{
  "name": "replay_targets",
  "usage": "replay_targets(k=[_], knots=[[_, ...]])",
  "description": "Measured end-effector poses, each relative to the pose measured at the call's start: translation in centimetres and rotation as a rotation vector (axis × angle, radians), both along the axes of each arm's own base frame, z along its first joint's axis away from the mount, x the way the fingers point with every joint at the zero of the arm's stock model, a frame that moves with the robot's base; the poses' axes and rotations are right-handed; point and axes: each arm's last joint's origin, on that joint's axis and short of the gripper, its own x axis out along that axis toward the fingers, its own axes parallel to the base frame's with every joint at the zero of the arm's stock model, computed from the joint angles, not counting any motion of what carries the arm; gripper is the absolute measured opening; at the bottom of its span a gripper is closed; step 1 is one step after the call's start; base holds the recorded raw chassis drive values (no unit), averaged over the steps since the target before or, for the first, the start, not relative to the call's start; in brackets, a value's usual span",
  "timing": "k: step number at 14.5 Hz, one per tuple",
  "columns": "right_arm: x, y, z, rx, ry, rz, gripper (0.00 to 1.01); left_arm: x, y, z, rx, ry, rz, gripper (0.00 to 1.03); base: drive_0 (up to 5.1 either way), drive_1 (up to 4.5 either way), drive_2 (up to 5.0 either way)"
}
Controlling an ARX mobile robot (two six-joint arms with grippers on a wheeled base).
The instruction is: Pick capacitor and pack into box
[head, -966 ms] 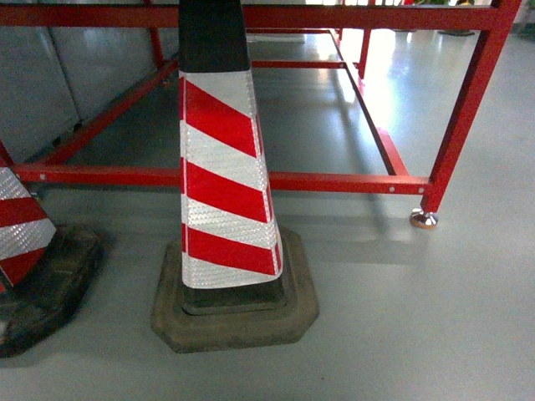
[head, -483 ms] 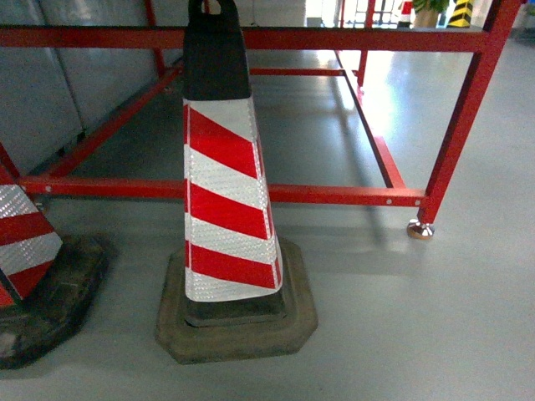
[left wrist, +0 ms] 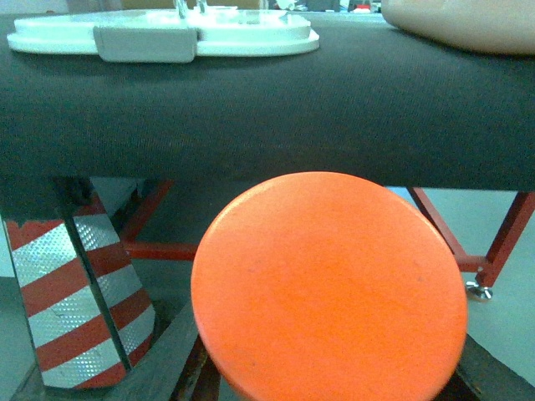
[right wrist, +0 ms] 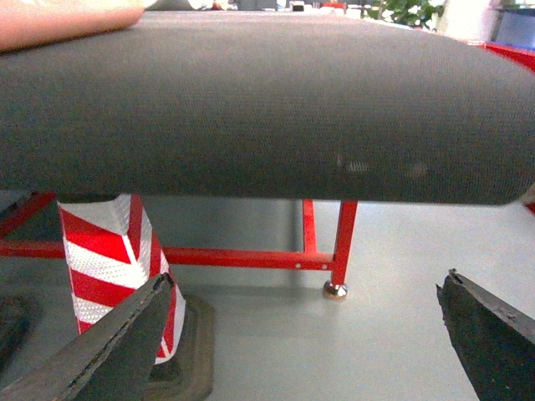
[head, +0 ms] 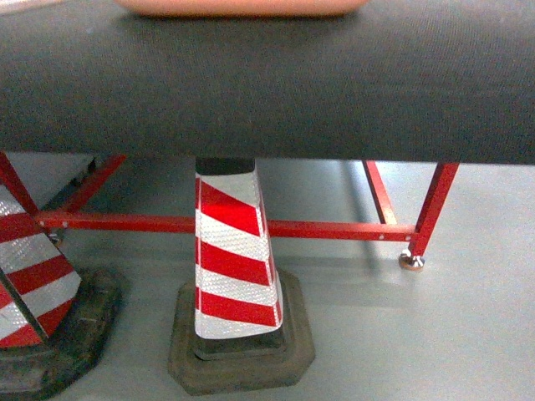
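Item, a striped traffic cone [head: 25,276] at nine o'clock in the head view, red and white, cut by the frame edge, on a dark base on the grey floor [head: 451,334]. Item, a second cone [head: 234,259] at six o'clock, upright on its own square base, its top hidden behind the dark padded table edge [head: 267,83] that fills the upper half. Item, a red metal frame [head: 334,228] under the table, its crossbar passing behind the middle cone, a leg with a silver foot at four o'clock. Item, the box [head: 242,7], a pale pink tub seen only as a strip at twelve o'clock, resting on the tabletop; in the left wrist view its corner [left wrist: 468,21] sits at one o'clock. Item, a white lid [left wrist: 167,38] with a grey latch, lying flat on the table at eleven o'clock of that view, apart from the tub. Item, the capacitor [left wrist: 330,288], a bright orange rounded piece, filling the lower centre of the left wrist view, below table height and clamped in the left gripper [left wrist: 330,368], whose dark fingers [left wrist: 159,368] show at its lower edges. Item, the right gripper [right wrist: 309,334], fingers spread wide with nothing between them, held low before the table edge.
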Motion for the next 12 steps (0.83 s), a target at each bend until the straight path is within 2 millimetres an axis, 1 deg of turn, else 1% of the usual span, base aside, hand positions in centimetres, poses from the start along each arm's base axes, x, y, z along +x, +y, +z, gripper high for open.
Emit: replay_targets(k=[12], knots=[[0.00,0.00,0.03,0.001,-0.003,0.000,0.98,0.00,0.00,0.04,0.000,-0.004,0.000,0.44,0.0,0.00,0.0]])
